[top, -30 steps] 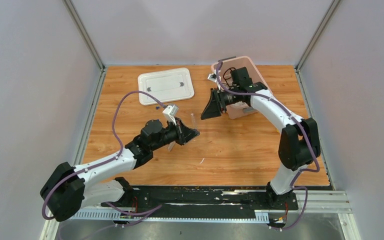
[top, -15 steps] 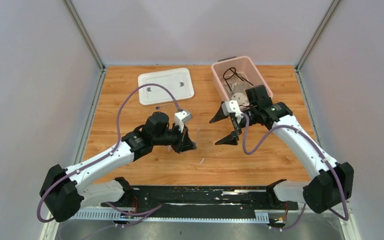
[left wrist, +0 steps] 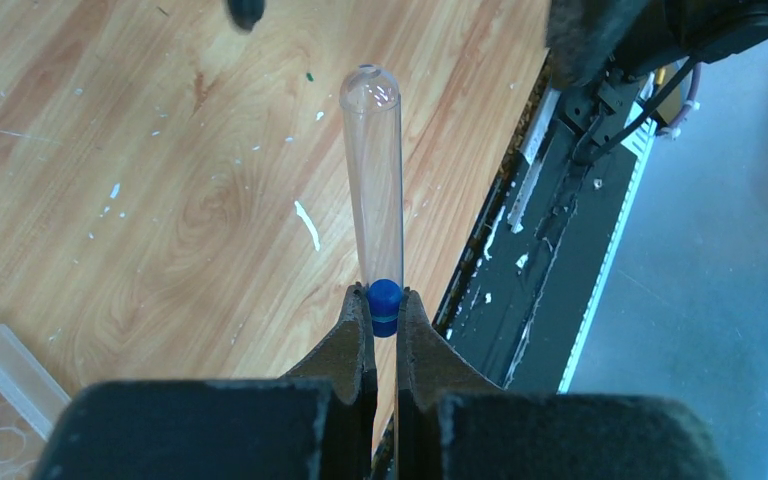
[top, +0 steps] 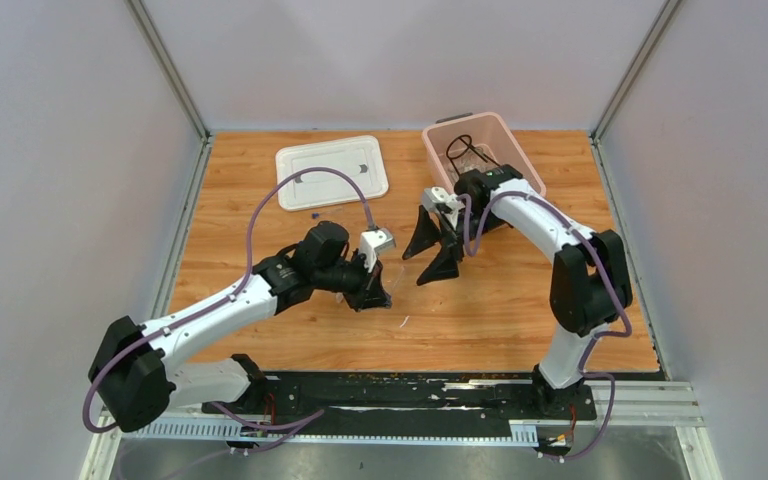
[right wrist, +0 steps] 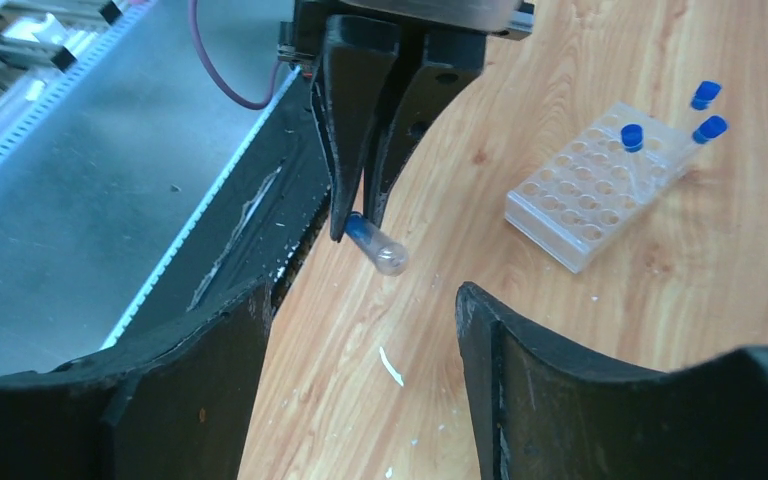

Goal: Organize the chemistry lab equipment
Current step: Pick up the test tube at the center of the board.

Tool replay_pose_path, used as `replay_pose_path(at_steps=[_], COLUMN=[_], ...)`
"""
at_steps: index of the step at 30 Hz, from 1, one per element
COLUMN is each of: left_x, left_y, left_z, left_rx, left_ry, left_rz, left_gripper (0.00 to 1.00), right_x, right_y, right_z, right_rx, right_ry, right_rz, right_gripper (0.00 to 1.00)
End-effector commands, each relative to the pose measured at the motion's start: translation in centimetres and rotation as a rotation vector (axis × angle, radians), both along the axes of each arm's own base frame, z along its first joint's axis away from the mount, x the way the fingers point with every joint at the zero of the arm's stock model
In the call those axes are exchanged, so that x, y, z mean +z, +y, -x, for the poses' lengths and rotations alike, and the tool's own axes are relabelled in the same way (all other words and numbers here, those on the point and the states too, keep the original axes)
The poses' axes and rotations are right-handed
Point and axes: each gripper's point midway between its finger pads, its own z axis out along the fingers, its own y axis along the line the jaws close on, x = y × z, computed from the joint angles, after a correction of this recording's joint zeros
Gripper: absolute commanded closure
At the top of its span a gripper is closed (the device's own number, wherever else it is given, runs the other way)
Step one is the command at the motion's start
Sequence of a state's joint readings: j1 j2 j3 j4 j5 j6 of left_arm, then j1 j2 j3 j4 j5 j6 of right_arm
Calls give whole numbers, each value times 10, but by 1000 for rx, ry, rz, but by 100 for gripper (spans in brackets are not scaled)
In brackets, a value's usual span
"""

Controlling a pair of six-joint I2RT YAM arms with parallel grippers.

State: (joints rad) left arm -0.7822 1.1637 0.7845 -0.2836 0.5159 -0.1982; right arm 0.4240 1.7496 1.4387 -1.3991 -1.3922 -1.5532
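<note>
We see the wooden worktop [top: 520, 300] under both arms. The pink bin [top: 465, 120] sits behind the right gripper [top: 428, 255], and a black wire ring tripod [top: 463, 148] lies inside it. The white lid [top: 332, 171] lies flat beyond the left gripper [top: 378, 298], well apart from it.

The 2 grippers face each other over the middle of the worktop, near but not touching. The right gripper's jaws stand wide apart with nothing between them. From its wrist camera we look between its fingers straight at the left gripper and what it carries.

The clear tube rack [right wrist: 600, 190] rests on the worktop just beside the left gripper. 3 blue-capped tubes [right wrist: 631, 135] stand in the rack's holes at the end farthest from the right gripper.

The left gripper is clamped on 1 clear tube [left wrist: 372, 190] and pinches it by its blue cap [left wrist: 384, 300]. The tube points straight out past the fingertips with its rounded end foremost, above the worktop and touching nothing else. It hangs in front of the right gripper, short of its open jaws.
</note>
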Motion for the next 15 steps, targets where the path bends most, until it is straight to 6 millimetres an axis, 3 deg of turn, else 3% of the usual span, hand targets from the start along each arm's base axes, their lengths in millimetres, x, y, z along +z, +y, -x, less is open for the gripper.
replay_pose_path(at_steps=[1, 7, 15], left_x=[19, 18, 13], left_y=[-11, -12, -11], left_z=[-1, -4, -7], left_rx=[-63, -61, -44], left_ry=[-53, -61, -54], left_rz=[37, 28, 4], left_gripper=[100, 100, 100], right_x=[12, 7, 8], right_y=[11, 21, 23], right_z=[16, 30, 28], right_rx=[32, 94, 100], right_ry=[126, 120, 130], right_rz=[-50, -23, -2], right_gripper=[33, 37, 57])
